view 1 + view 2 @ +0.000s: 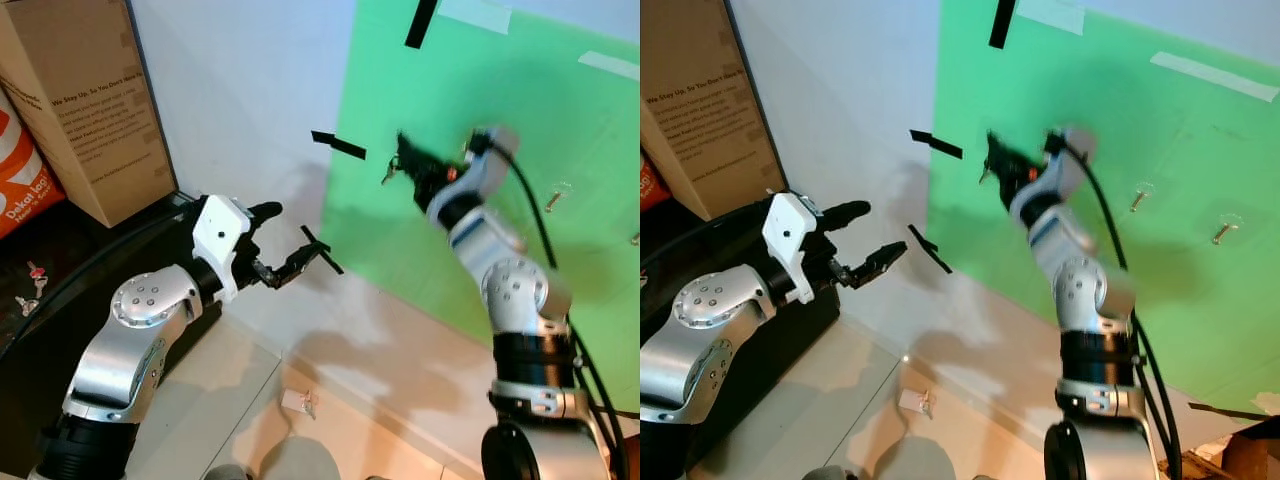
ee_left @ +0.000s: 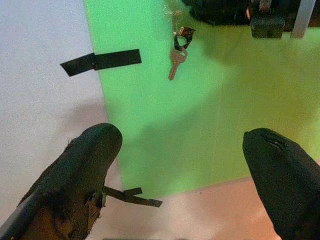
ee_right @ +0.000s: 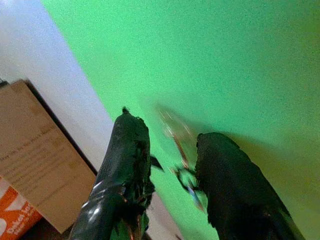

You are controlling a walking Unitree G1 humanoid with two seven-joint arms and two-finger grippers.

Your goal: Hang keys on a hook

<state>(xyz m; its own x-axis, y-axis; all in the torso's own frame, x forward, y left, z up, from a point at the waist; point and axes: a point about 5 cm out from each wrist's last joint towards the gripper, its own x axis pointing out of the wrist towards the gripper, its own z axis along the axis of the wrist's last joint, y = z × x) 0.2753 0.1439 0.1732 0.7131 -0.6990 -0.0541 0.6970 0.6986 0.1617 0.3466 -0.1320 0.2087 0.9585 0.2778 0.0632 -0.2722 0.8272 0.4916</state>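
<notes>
Near the left edge of the green sheet (image 1: 500, 200), my right gripper (image 1: 408, 160) is raised with its fingers slightly apart, the keys (image 2: 177, 52) dangling just beside them against the sheet. Lower down by the white wall (image 1: 250, 90), my left gripper (image 1: 290, 240) hovers with its fingers spread wide, holding nothing.
</notes>
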